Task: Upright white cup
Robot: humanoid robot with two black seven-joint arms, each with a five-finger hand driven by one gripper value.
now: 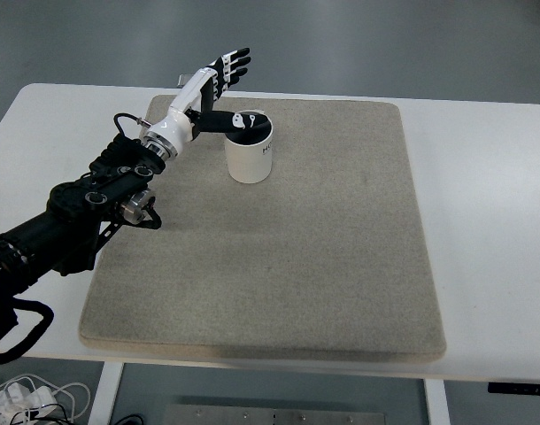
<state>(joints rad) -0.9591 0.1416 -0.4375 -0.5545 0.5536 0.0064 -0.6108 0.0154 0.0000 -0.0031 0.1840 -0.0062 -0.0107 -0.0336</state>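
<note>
White cup [250,158] upright beside spread left hand [210,87]

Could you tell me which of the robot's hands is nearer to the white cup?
Left. The left hand is at the cup, thumb over its rim; the right is out of view.

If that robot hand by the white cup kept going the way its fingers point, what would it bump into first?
Probably nothing. The left hand is open, fingers pointing up and away past the far edge of the grey mat. Only its thumb lies over the white cup. Beyond is bare floor, though depth is hard to judge.
</note>
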